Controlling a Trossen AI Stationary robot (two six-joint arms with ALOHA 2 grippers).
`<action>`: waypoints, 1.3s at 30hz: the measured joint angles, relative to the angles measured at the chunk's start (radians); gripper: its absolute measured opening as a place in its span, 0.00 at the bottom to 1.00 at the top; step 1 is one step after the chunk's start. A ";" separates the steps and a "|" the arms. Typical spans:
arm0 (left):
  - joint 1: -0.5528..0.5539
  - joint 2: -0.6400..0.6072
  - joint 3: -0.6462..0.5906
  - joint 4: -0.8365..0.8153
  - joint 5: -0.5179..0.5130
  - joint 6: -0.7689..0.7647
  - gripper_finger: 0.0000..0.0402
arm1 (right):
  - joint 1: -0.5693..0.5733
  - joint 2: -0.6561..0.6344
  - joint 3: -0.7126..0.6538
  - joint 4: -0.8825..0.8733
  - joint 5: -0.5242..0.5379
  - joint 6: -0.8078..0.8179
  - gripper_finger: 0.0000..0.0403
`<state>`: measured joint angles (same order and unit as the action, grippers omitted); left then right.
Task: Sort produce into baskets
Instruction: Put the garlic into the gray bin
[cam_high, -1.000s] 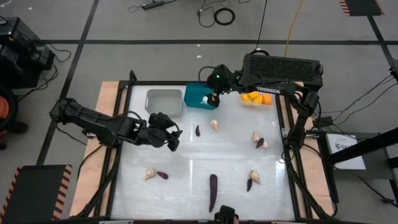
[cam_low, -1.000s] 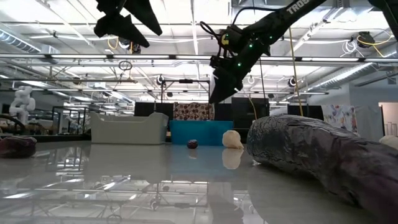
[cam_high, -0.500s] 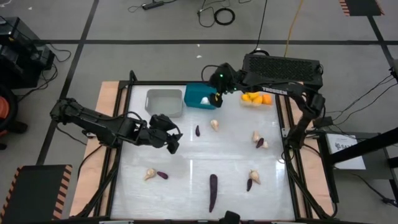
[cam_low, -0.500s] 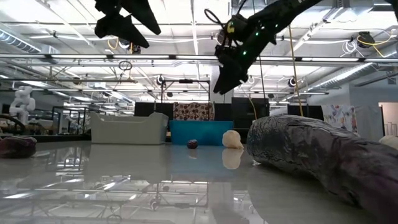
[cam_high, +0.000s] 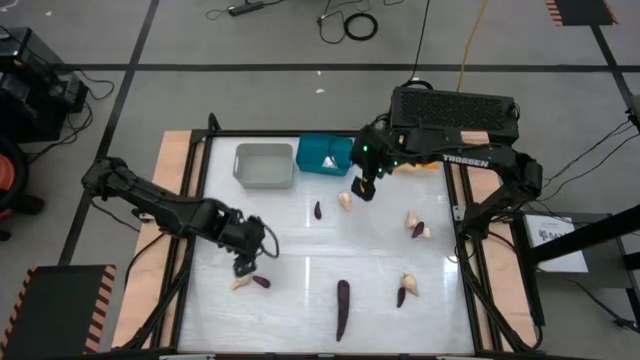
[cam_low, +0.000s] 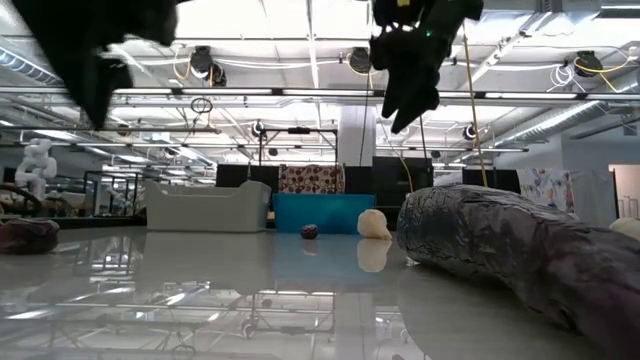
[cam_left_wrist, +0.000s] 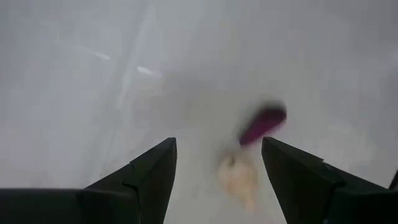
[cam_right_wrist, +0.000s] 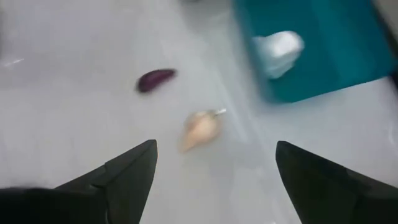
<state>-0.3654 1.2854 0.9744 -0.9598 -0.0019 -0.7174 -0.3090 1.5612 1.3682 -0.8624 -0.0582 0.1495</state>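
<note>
Since a second ago both my arms have shifted: the right gripper (cam_high: 365, 187) has left the teal basket (cam_high: 326, 155) and now hangs just in front of it, over a pale bulb (cam_high: 345, 200); the left gripper (cam_high: 246, 265) has swung toward the near edge of the table, well away from that basket, above another bulb (cam_high: 240, 282) and a small purple piece (cam_high: 261, 282) lying side by side. Both wrist views show the fingers spread wide with nothing between them. Sorting looks partly done, by my judgement: the teal basket holds one whitish piece (cam_right_wrist: 278, 52), and orange fruits appear behind the right arm, beside the teal basket, though their tub is hidden from me. The grey basket (cam_high: 264, 165), touching the teal basket's other side, looks empty. Left on the table (cam_high: 300, 250) are several bulbs, several small purple pieces and one long purple vegetable (cam_high: 342, 308) far out from the teal basket. A black box with cables (cam_high: 452, 110) sits behind it, beyond the table. Nothing blocks either gripper.
</note>
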 joint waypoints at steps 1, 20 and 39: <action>-0.013 0.000 -0.023 0.013 0.021 0.006 0.61 | 0.023 0.000 0.000 -0.003 0.000 0.011 0.79; -0.194 0.015 -0.245 0.280 0.061 0.044 0.61 | 0.167 0.000 0.000 0.019 0.006 -0.004 0.79; -0.207 0.148 -0.263 0.331 0.052 0.070 0.61 | 0.167 0.000 0.000 0.024 0.005 -0.006 0.79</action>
<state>-0.5720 1.4330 0.7116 -0.6291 0.0500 -0.6470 -0.1421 1.5612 1.3678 -0.8387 -0.0528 0.1432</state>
